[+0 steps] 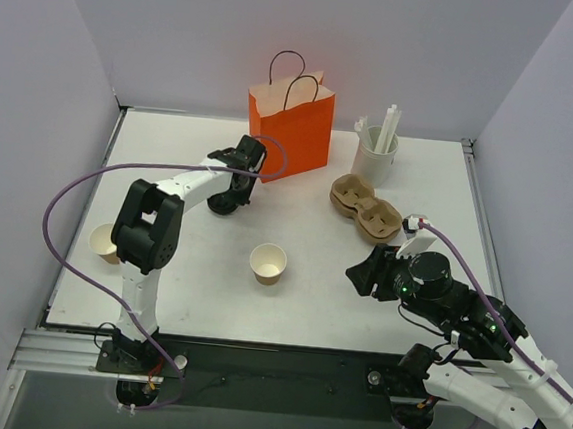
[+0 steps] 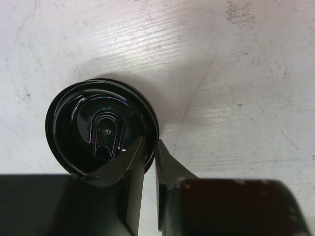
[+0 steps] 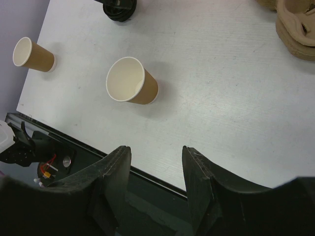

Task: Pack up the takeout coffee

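Observation:
No lidded cup shows in any view. Two lidless tan paper cups stand on the table, one in the middle (image 1: pixel 268 263) (image 3: pixel 130 81) and one at the left edge (image 1: pixel 104 242) (image 3: pixel 32 54). Two loose black lids lie stacked on the table in front of the orange bag (image 1: pixel 292 125). My left gripper (image 2: pixel 150 142) (image 1: pixel 234 192) is closing on the lids' right rim, one finger inside it and one outside. My right gripper (image 3: pixel 155 152) (image 1: pixel 362 273) is open and empty above the table's near edge, to the right of the middle cup.
A brown pulp cup carrier (image 1: pixel 365 209) (image 3: pixel 298 27) lies right of centre. A white cup holding white sticks (image 1: pixel 377 150) stands behind it. Grey walls close in the left, the back and the right. The left arm's purple cable (image 1: pixel 77 196) loops over the left side.

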`<state>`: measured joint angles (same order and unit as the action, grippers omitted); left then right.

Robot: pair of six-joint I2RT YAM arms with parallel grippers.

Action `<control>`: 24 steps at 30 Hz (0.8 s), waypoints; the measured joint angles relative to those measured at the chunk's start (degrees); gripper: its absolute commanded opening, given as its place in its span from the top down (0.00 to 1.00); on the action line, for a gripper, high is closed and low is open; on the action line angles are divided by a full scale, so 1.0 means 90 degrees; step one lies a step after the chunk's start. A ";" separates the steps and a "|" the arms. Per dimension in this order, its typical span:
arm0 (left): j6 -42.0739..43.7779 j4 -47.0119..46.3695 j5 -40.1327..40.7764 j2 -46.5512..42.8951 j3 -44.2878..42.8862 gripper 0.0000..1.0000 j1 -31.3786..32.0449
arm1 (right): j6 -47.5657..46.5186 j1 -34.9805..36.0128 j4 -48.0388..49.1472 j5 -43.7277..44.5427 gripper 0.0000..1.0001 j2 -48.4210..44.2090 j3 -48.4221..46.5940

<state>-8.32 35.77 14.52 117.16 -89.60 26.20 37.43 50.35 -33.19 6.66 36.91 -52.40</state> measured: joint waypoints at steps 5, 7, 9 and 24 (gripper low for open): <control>-0.0036 0.0000 -0.0002 0.0000 0.0066 0.84 0.0000 | 0.0000 0.0000 0.0000 0.0000 0.53 0.0000 0.0000; -0.0058 -0.0002 -0.0002 -0.0002 0.0114 0.88 0.0000 | 0.0000 0.0000 0.0000 0.0002 0.53 -0.0002 0.0000; -0.0097 -0.0002 -0.0027 -0.0015 0.0163 0.91 0.0000 | 0.0002 0.0000 0.0000 0.0002 0.53 -0.0005 0.0000; -0.0398 0.0097 -0.0316 -0.1154 0.0527 0.84 0.0000 | 0.0063 0.0000 0.0000 -0.0002 0.53 -0.0056 0.0000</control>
<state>-11.90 36.64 11.68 106.78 -84.86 26.20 38.00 50.35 -33.19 6.63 36.40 -52.40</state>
